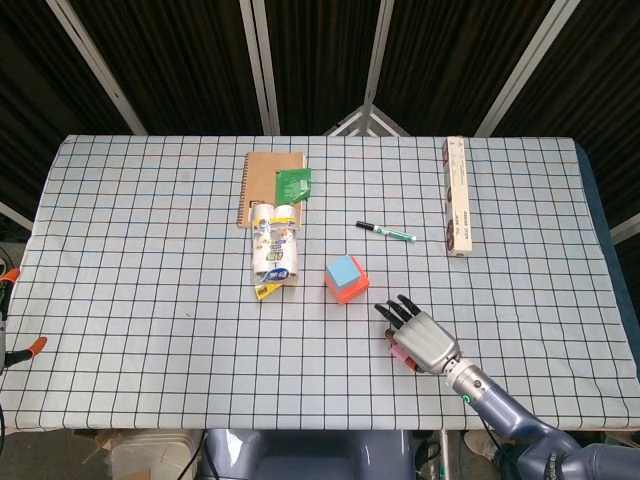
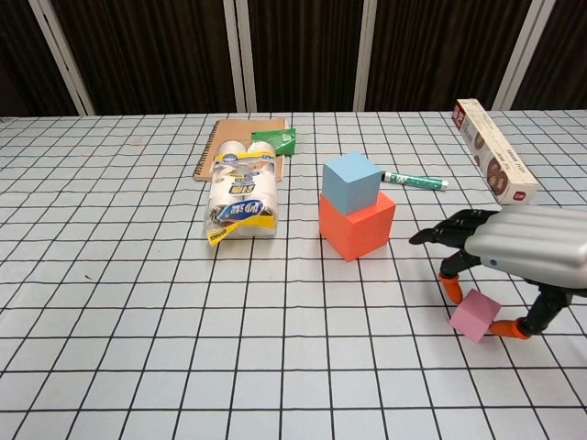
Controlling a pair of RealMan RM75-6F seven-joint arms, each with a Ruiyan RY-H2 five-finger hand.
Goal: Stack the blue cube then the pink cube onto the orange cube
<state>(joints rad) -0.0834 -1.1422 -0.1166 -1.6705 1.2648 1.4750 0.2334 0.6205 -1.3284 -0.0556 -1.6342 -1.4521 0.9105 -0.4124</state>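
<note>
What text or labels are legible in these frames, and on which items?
No text can be read for certain.
Wrapped bottle pack: blue logo lettering on the labels, too blurred to read.
Long box: print along its side, too small.
Green packet on the notebook: print illegible.
Marker pen: nothing readable.
Blue cube, orange cube, pink cube: no markings.

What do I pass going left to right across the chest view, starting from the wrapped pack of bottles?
Bottle pack → orange cube with the blue cube on top → green marker → pink cube between the right hand's fingertips → long carton.
</note>
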